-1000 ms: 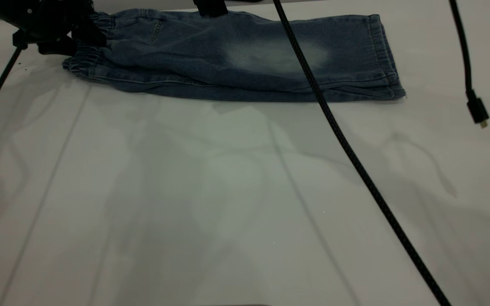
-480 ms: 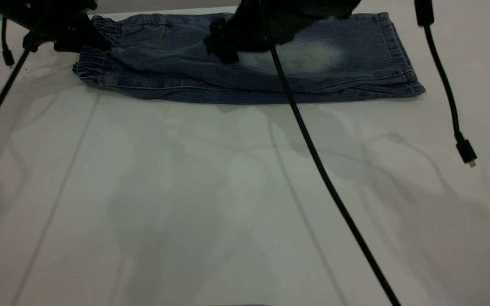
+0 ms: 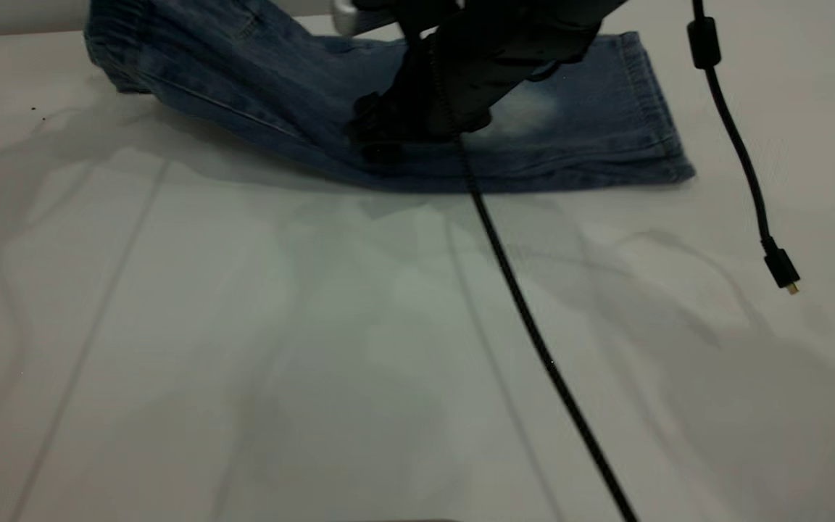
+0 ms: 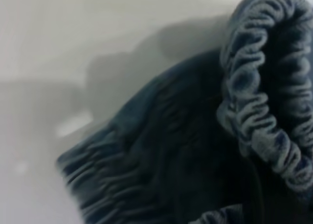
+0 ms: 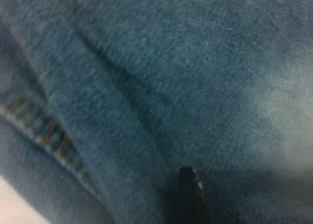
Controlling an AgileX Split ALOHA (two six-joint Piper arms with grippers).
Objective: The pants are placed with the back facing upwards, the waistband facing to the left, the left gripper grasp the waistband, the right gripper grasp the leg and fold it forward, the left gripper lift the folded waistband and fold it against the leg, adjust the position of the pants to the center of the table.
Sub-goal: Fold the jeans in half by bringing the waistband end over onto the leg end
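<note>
Pants [image 3: 461,138] lie lengthwise-folded along the upper edge; at upper left the waistband [image 4: 259,111] end hangs raised, the left gripper out of frame, its grip unreadable; mid-frame the right gripper [image 3: 377,138] presses the leg [image 3: 591,123], jaw state unclear; cross-fold and centring remain.

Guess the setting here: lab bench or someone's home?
Likely a robot lab bench: a bare white table, a black robot arm's right gripper pressing on denim pants, and a loose dangling cable.
</note>
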